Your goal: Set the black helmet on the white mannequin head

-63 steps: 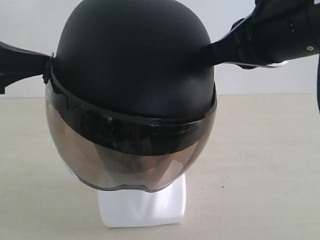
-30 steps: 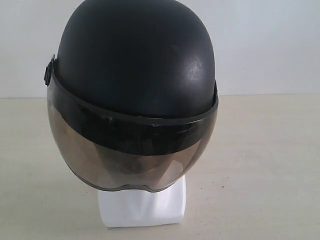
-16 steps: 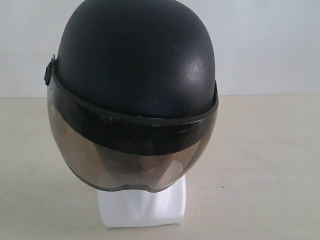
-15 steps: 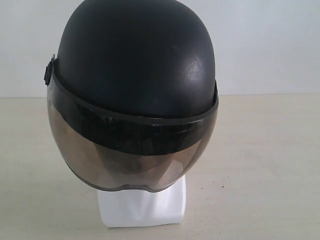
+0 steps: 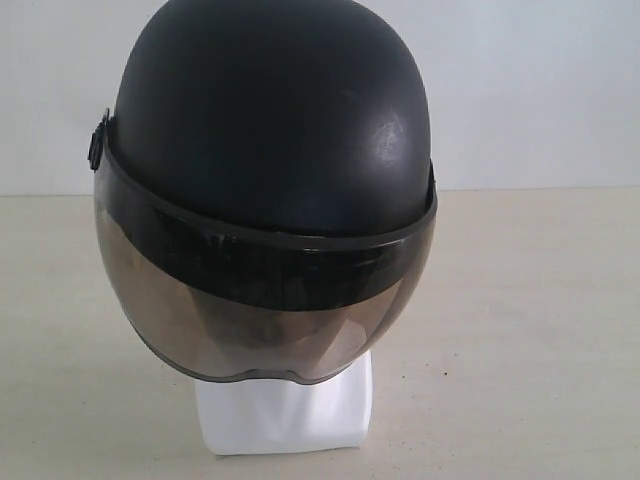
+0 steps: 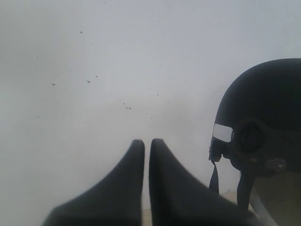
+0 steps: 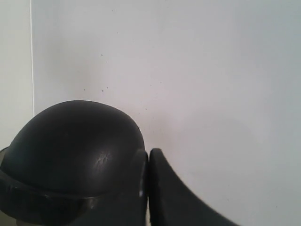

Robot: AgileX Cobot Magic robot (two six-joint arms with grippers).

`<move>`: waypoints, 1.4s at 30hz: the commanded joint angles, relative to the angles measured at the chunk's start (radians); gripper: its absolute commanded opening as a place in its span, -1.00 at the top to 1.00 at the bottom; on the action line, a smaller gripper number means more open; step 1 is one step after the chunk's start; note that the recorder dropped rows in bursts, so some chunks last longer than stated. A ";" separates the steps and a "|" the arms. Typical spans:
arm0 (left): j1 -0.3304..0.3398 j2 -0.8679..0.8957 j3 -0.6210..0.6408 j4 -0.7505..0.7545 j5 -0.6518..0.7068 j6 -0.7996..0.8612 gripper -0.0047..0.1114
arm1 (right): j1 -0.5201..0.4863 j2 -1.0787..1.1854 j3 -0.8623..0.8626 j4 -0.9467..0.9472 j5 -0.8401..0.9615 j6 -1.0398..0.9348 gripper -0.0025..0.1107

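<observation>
The black helmet point(image 5: 270, 120) sits on the white mannequin head point(image 5: 285, 410), whose base alone shows below the smoky visor point(image 5: 260, 320); the face is only dimly visible behind the tint. No gripper shows in the exterior view. In the left wrist view my left gripper point(image 6: 146, 143) is shut and empty, off to the side of the helmet point(image 6: 263, 99), clear of it. The right wrist view has my right gripper point(image 7: 148, 154) shut with nothing in it, drawn back beside the helmet's dome point(image 7: 75, 141).
The mannequin stands on a pale beige table point(image 5: 530, 330) with a plain white wall point(image 5: 530, 90) behind. A black chin strap point(image 6: 214, 176) hangs from the helmet's side.
Two seconds ago both grippers touched the helmet's sides; they have since withdrawn out of the exterior view. The helmet has stayed put over the last second.
</observation>
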 commanded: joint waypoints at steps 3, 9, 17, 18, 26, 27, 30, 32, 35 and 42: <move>0.000 0.001 0.004 -0.005 -0.005 -0.018 0.84 | -0.123 -0.007 0.031 0.023 0.151 0.006 0.96; 0.000 0.001 0.004 -0.005 -0.005 -0.018 0.84 | -0.313 -0.007 0.133 0.028 0.153 0.018 0.96; 0.000 0.001 0.004 -0.005 -0.005 -0.018 0.84 | -0.379 -0.007 0.315 0.028 0.130 0.035 0.96; 0.000 0.001 0.004 -0.005 -0.005 -0.018 0.84 | -0.379 -0.007 0.339 0.028 0.101 0.035 0.96; 0.000 0.001 0.004 -0.005 -0.005 -0.018 0.84 | -0.377 -0.007 0.343 0.030 0.117 0.030 0.96; 0.000 0.001 0.004 -0.005 -0.005 -0.018 0.84 | -0.377 -0.007 0.343 0.030 0.121 0.030 0.96; 0.000 0.001 0.004 -0.005 -0.005 -0.018 0.84 | -0.377 -0.007 0.343 0.005 0.125 0.025 0.96; 0.000 0.001 0.004 -0.005 -0.005 -0.018 0.84 | -0.377 -0.007 0.343 -0.014 0.152 -0.007 0.96; 0.000 0.001 0.004 -0.005 -0.005 -0.018 0.84 | -0.377 -0.007 0.343 0.065 0.235 -0.101 0.96; 0.000 0.001 0.004 -0.005 -0.005 -0.018 0.84 | -0.377 -0.007 0.343 0.119 0.233 -0.152 0.96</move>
